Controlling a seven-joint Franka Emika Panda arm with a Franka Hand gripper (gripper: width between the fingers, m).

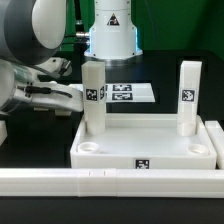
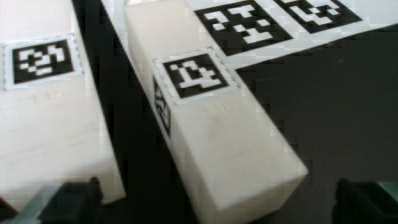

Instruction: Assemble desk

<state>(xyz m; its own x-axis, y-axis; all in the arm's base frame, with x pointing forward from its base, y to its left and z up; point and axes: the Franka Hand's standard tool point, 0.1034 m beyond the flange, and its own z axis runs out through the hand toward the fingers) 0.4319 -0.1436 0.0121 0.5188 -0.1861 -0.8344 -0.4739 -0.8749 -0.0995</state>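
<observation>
The white tray-like tabletop (image 1: pixel 145 140) lies in the middle with two white legs standing in its far corner sockets, one on the exterior view's left (image 1: pixel 93 95) and one on the right (image 1: pixel 188 95). Its two near sockets (image 1: pixel 88 147) are empty. A third leg (image 2: pixel 214 120) with a tag lies between my fingertips (image 2: pixel 71 202); a gap shows on each side of it. My gripper (image 2: pixel 217 200) is open. In the exterior view it (image 1: pixel 60 97) is low, left of the left standing leg. Another white tagged part (image 2: pixel 45 70) lies beside the third leg.
The marker board (image 1: pixel 125 92) lies flat behind the tabletop; it also shows in the wrist view (image 2: pixel 267 20). A long white rail (image 1: pixel 110 180) runs along the front edge. A white robot base (image 1: pixel 110 30) stands at the back.
</observation>
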